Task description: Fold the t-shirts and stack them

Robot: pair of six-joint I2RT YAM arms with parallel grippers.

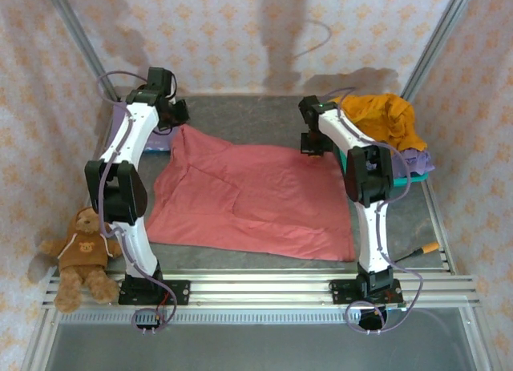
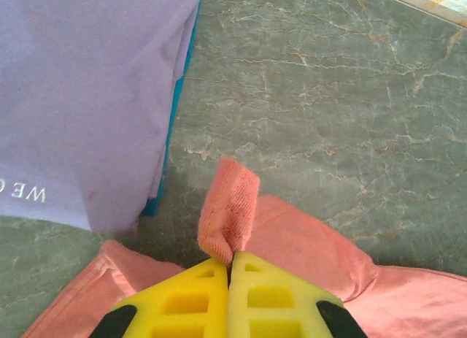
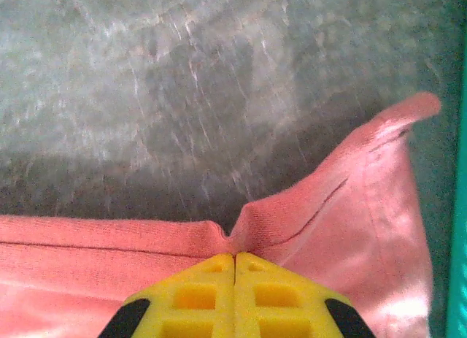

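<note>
Red tee (image 1: 248,199) lies spread on table (image 1: 264,114) between the two arms. Mostly flat, diagonal creases across the middle. Near hem lies close to the front rail; far edge runs across between the grippers.

L gripper (image 2: 230,261): jaws fully closed, yellow pads pressed together. It is pinching the far-left corner of the red tee. Small flap of cloth sticks up past the tips.
- Just beside it, to its left: lavender tee (image 2: 80,97), white lettering near one edge, a teal edge showing under it.

R gripper (image 3: 234,256): jaws closed tight on the far-right edge of the red tee. Cloth puckers at the pinch. Corner of the tee curls up to the right, near the teal basket (image 1: 403,181).

Basket sits at far right of table, behind R arm. Mustard orange tee (image 1: 385,118) is heaped on top, second lavender tee (image 1: 418,159) under it, hanging over the rim.

Teddy bear (image 1: 80,255) sits near-left, beside L arm base, apart from the red tee.
</note>
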